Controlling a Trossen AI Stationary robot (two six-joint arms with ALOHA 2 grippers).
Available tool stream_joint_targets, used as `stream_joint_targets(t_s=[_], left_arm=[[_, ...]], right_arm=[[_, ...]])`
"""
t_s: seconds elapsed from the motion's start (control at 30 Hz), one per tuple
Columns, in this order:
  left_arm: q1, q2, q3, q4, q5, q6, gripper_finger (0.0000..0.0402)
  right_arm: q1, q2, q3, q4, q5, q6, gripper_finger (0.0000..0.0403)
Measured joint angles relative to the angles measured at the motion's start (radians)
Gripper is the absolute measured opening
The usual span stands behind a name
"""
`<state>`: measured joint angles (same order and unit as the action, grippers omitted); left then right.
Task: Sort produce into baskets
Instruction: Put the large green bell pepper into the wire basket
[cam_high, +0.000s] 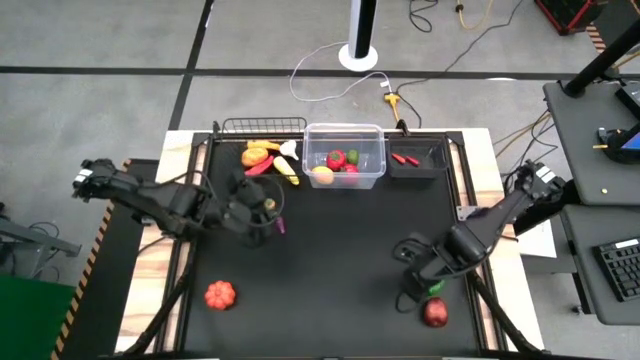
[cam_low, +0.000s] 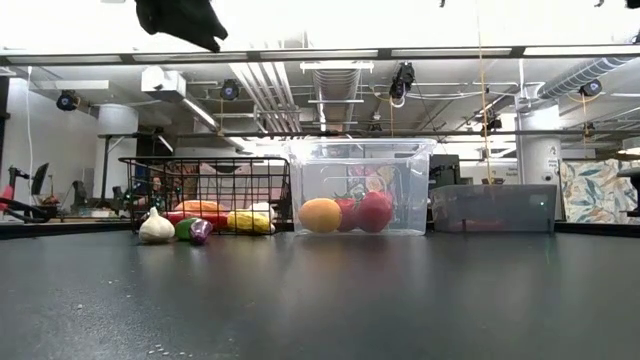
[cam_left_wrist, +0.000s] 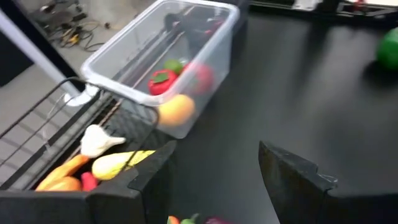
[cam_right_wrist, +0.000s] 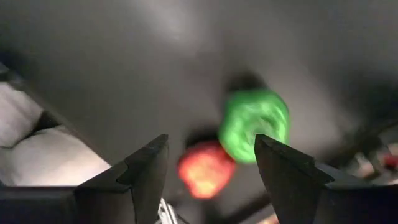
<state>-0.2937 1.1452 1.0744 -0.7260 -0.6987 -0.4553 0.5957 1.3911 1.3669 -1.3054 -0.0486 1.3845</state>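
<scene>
Table: black top filling the middle of the overhead frame; its centre is bare, so both arms have open room there.
Containers: wire basket, clear bin and dark tray stand side by side along the table's upper edge; the sorted pieces lie inside them.
Step in hand: by my reading, mid-sort, with a few pieces not yet binned.
Left claw: left of centre, just below the wire basket, fingers spread, nothing between them; garlic and a purple piece lie near it.
Right claw: lower right, fingers spread over the green pepper, not closed on it; a red fruit lies just beside.
Next move: probably lower and close on the pepper without nudging the red fruit.
Edge: the red fruit sits near the table's lower right edge.
Pumpkin: lower left, well apart from both arms.
</scene>
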Motion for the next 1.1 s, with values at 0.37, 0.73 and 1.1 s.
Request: stream_joint_targets(t_s=[0.37, 0.73, 1.1], left_arm=[[-0.056, 0.005, 0.0, 0.024, -0.001, -0.022, 0.0205], [-0.102, 0.005, 0.0, 0.019, 0.0, -0.053, 0.0205], [-0.131, 0.005, -0.004, 0.004, -0.001, -0.085, 0.0205]], right_arm=[[0.101, -0.001, 0.0, -0.084, -0.016, 0.193, 0.0228], [0.14, -0.002, -0.06, -0.088, -0.041, 0.266, 0.0228], [0.14, -0.001, -0.166, -0.035, -0.038, 0.266, 0.0228]])
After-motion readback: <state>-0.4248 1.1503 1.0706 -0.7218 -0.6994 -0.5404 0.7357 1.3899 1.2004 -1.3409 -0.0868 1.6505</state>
